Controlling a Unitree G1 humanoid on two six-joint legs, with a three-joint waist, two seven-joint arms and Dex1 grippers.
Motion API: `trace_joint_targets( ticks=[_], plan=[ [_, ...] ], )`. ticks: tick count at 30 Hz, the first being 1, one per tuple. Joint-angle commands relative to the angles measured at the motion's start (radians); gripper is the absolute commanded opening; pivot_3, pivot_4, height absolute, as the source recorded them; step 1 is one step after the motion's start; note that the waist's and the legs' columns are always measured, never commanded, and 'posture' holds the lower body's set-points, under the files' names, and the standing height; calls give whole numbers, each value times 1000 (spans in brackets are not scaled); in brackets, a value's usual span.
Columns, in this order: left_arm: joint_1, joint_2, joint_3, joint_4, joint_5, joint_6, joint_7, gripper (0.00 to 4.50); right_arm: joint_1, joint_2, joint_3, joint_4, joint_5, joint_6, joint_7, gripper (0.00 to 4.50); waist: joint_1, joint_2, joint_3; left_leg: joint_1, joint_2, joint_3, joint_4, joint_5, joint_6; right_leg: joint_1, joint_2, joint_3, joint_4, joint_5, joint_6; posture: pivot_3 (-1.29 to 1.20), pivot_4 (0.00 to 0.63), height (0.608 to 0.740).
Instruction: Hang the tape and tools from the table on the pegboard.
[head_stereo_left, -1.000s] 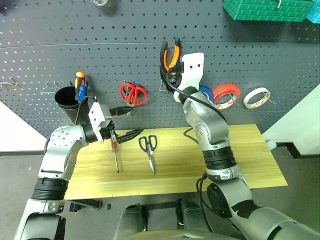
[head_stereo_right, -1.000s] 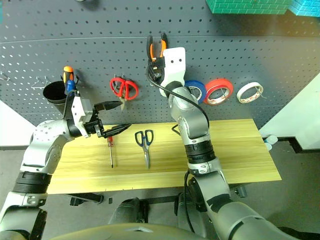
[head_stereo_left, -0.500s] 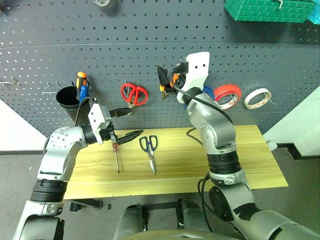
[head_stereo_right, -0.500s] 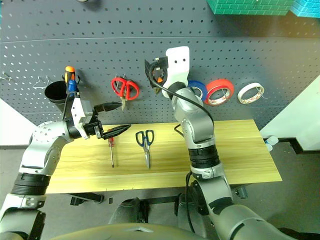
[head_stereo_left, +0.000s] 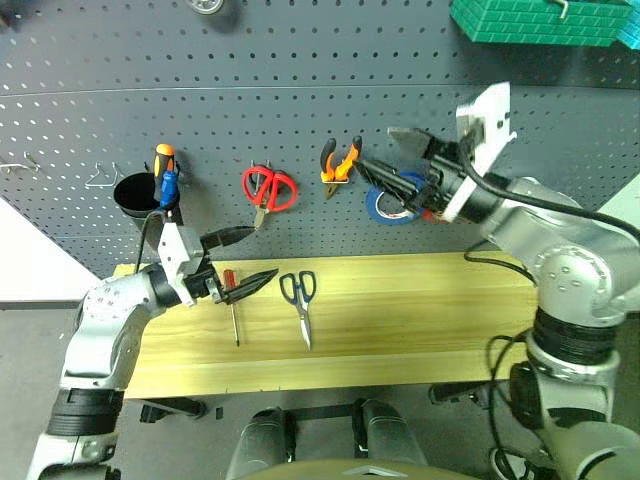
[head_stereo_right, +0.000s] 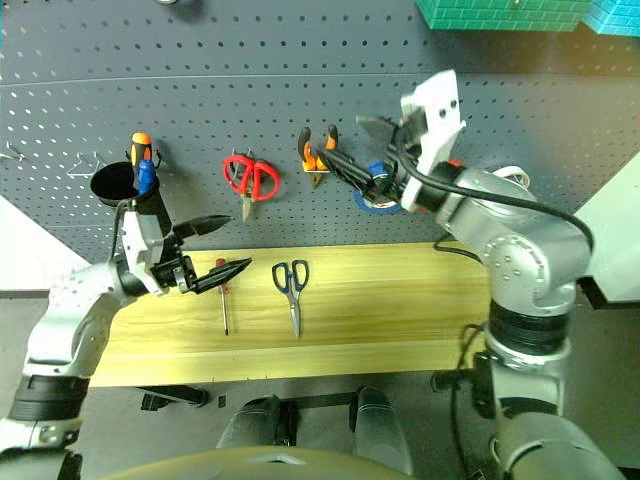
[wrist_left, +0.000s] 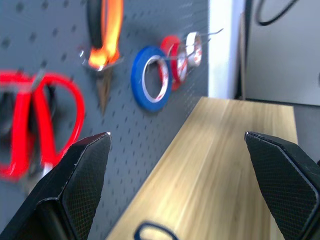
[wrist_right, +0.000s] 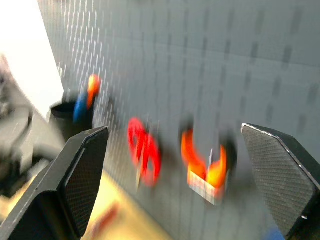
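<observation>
No lettering, label, brand mark or number can be read on anything here: the pegboard (head_stereo_left: 200, 90), the hung tools and tape rolls, the green bin (head_stereo_left: 535, 20) and the tabletop (head_stereo_left: 400, 320) carry no legible writing.

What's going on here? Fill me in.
A two-armed robot is hanging tools from the table on the pegboard. The pliers now hang on a hook; the right gripper is open just beside them. The cream tape hangs past the blue and red rolls. The red-handled screwdriver and dark-handled scissors lie on the table. The left gripper hovers open over the screwdriver.
</observation>
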Motion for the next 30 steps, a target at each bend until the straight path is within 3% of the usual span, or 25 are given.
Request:
trace_joint_targets(
  ticks=[1, 9, 16, 24, 30],
  plan=[
    [86, -12, 36, -101, -18, 3, 48, 4500, 24, -82, 23, 11, 29, -9, 124, 4455, 0, 0, 0, 0, 0, 0, 0, 0, 0, 0, 0, 0, 0, 0, 0, 53, 103, 740],
    [207, -70, 57, -107, 51, -51, 182, 4500, 86, -151, 136, 62, -3, -69, 288, 4455, 10, -1, 1, 0, 0, -1, 0, -1, 0, 0, 0, 0, -1, -2, 2, 111, 109, 740],
    [240, -210, -36, -130, 294, -37, 481, 4500, 161, -210, 175, 116, -24, -171, 471, 4455, 47, -1, 1, -3, -1, -1, 0, -1, 1, -1, -1, -1, -3, -1, 0, 123, 115, 740],
    [240, -286, -105, -103, 298, 46, 539, 4500, 209, -314, 169, 181, -62, -277, 636, 4455, 59, -2, 1, -7, -1, -3, 0, -2, 3, -3, -2, -3, -6, -1, 0, 115, 132, 740],
    [138, -311, -184, 35, 329, 119, 537, 4500, 288, -311, 151, 269, -161, -524, 723, 4455, 54, -2, 2, -8, -1, -5, 0, -2, 3, -2, -1, -5, -8, -1, 1, 97, 137, 740]
  ],
)
